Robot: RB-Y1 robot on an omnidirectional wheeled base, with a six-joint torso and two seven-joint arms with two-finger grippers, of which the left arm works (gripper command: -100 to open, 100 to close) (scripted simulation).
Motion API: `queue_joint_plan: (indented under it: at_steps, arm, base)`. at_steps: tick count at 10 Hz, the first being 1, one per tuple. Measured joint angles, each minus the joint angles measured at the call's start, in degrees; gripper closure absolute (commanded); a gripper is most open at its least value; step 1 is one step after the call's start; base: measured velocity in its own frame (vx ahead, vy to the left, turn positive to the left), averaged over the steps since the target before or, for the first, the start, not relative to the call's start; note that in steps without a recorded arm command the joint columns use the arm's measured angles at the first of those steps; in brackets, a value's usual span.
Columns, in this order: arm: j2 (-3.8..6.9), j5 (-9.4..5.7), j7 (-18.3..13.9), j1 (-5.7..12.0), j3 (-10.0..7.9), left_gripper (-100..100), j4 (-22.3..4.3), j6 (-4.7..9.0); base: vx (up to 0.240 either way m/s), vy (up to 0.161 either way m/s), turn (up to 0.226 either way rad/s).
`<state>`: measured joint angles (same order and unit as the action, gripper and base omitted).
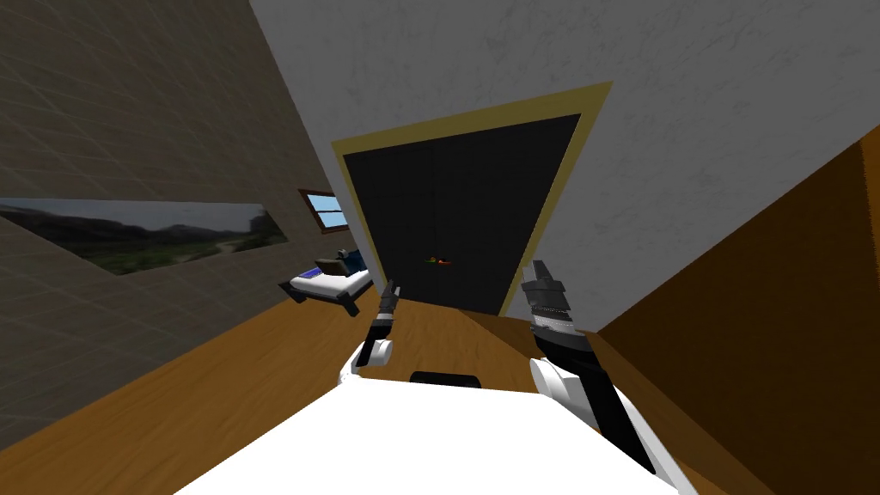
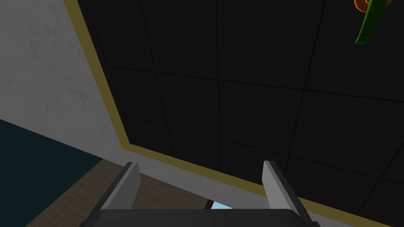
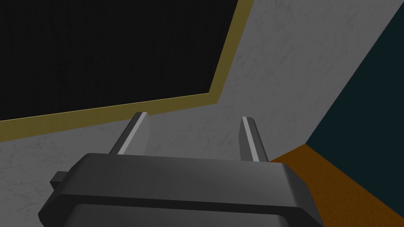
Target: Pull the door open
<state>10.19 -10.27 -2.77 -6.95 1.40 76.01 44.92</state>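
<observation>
Facing a dark, almost black panelled door (image 1: 464,215) shut within a dull yellow frame (image 1: 481,107), straight ahead in a grey wall (image 1: 687,129); seeing on its face a small green and orange handle (image 1: 436,259), beyond and between the two grippers and touched by neither; holding the left gripper (image 1: 391,288) raised toward the door, fingers (image 2: 128,185) spread wide with nothing between them, aimed in the left wrist view at the dark panels and one corner of the yellow frame, the green handle off to the side and well apart from the fingertips; holding the right gripper (image 1: 541,279) raised likewise, fingers (image 3: 250,138) spread and empty, pointed in the right wrist view at bare grey wall just beside another corner of the frame, clear of the door; standing on a brown wooden floor (image 1: 258,369), with a brown wall (image 1: 773,326) close on the right; to the left, a bed (image 1: 331,284) with white and blue bedding near the door's side, a small window (image 1: 325,209) above it, and a long landscape picture (image 1: 129,232) on the tiled grey-brown wall.
</observation>
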Motion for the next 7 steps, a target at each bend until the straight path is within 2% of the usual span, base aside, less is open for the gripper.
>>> queue_joint_plan:
  at_steps: [2,4,7]
  arm:
    - [0.18,-0.40,-0.12,1.50,0.46,-100,-3.68,0.39]
    - [0.58,-0.84,-0.48,3.04,0.96,-100,-8.21,1.56]
    - [1.19,-1.50,-0.86,4.59,1.40,-100,-12.28,1.40]
  base:
    - [0.106,-0.024,-0.093]
    - [0.116,-0.010,-0.103]
    - [0.082,-0.001,-0.059]
